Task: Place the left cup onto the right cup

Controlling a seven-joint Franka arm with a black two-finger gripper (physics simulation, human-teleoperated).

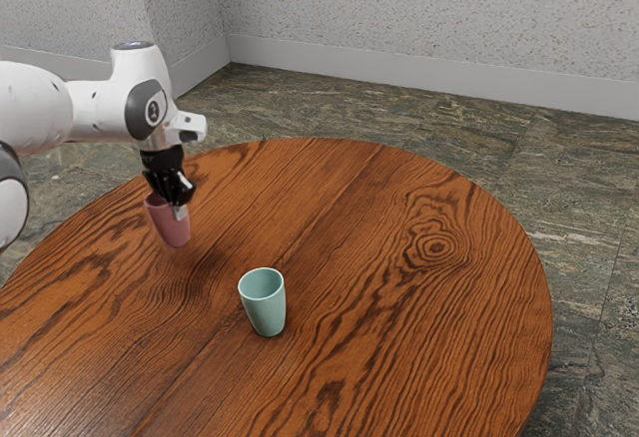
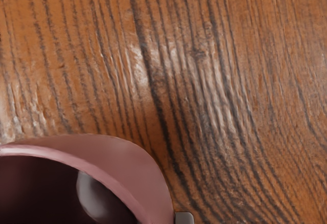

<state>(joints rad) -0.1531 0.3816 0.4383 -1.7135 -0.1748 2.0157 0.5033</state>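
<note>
Tool [image 1: 178, 208]: pinching pink cup [image 1: 167, 229] by its rim, apparently holding it off the desk [image 1: 419, 287]; teal cup [image 1: 263, 302] standing apart.

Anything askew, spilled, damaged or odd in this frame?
Only the pink cup: it hangs tilted in the black gripper, pinched at its rim, above the round wooden table. The teal cup stands upright, apart from it; nothing looks spilled or damaged.

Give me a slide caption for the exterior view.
End effector gripping the tilted pink cup, teal cup upright nearby on the wooden table.
</note>
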